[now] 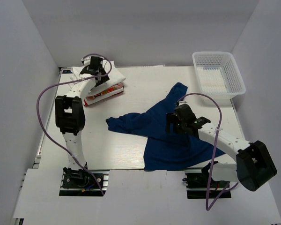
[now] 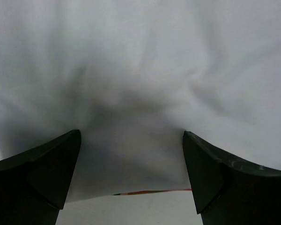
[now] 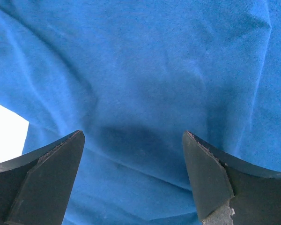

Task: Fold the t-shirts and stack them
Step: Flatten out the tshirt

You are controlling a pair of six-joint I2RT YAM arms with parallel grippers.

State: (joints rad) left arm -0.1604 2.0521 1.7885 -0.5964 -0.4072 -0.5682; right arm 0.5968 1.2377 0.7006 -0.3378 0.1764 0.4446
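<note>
A navy blue t-shirt [image 1: 164,126] lies crumpled and spread over the middle and right of the table; its print is hidden. My right gripper [image 1: 174,123] hovers low over it, jaws open, with only blue cloth [image 3: 145,84] below them. A folded white t-shirt [image 1: 113,75] lies at the far left, with a red-printed edge [image 1: 104,93] showing. My left gripper [image 1: 94,70] is open directly over that white cloth [image 2: 140,70], holding nothing. A thin red-orange edge [image 2: 154,191] shows under the white fabric.
A white plastic mesh basket [image 1: 218,73] stands at the far right corner. White walls enclose the table on the left, back and right. Purple cables loop off both arms.
</note>
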